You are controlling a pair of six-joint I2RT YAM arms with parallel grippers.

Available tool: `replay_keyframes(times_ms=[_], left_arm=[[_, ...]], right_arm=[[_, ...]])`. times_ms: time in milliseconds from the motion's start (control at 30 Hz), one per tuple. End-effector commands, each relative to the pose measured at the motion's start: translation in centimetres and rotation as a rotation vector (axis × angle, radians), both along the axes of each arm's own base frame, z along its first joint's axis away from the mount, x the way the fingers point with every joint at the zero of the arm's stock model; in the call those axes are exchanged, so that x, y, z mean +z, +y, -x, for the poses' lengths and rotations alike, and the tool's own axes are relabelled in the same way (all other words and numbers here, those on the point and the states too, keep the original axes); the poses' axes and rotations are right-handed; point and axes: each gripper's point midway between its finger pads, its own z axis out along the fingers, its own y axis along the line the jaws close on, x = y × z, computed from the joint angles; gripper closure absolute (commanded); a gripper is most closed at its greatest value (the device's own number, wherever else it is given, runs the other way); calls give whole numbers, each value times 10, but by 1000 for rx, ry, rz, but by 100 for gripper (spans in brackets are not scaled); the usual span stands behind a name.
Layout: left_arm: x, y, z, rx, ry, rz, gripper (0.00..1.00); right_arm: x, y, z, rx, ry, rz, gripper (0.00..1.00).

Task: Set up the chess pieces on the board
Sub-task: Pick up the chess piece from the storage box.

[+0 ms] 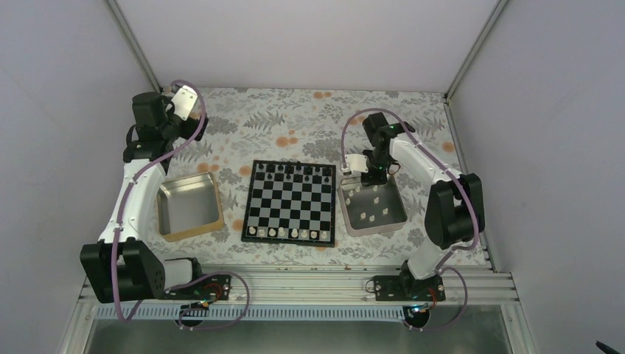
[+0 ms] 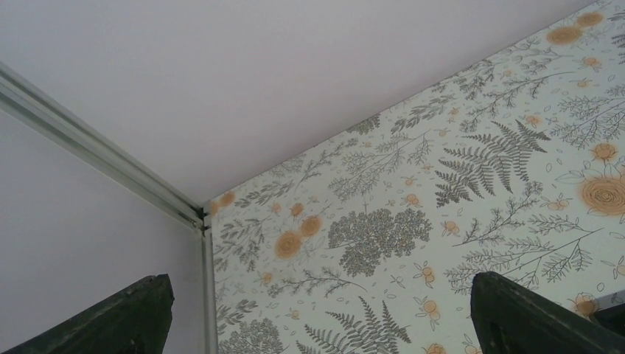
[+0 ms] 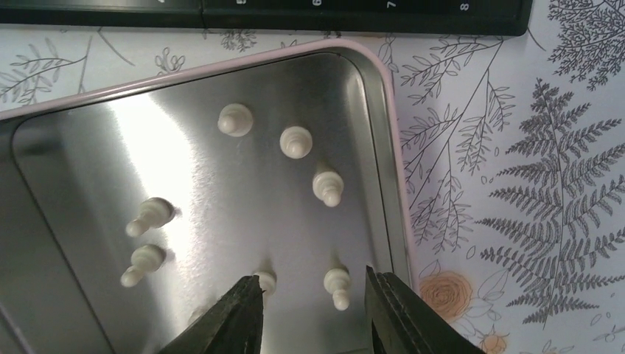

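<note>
The black-and-silver board point(image 1: 291, 200) lies at the table's middle, with several white pieces point(image 1: 284, 233) along its near row and black ones along the far row. More white chess pieces point(image 3: 296, 141) lie loose in the metal tray point(image 3: 221, 63) to its right. My right gripper point(image 3: 313, 279) hangs open low over that tray, one white pawn point(image 3: 337, 286) lying between its fingers, untouched. Another pawn point(image 3: 267, 280) is partly hidden behind the left finger point(image 3: 239, 313). My left gripper point(image 2: 318, 278) is open and empty, raised at the far left corner.
A second metal tray point(image 1: 189, 206) sits left of the board with nothing in it. The board's black rim point(image 3: 332, 15) runs just left of the right tray. Enclosure walls point(image 2: 295, 74) close in the patterned tabletop point(image 1: 295, 118).
</note>
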Motion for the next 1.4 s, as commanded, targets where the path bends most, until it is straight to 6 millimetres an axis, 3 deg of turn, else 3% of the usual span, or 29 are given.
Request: replay_keyframes(times_ms=[0,433,933,1367], left_arm=[[7,-1,-3,-11,-12,10,0],[-3,2,-7,-2,12,3,0],[-7,-1,-9,-15,22,11,0],[-8,-5,-9,-34,28,24,0]], right_arm=[[-13,8,-11,-10,-4,-45,63],[-42,14,-15,6,69,-21,66],[-53,15,-24,0,51,-13,66],[-65,17,-12,5,50,1,67]])
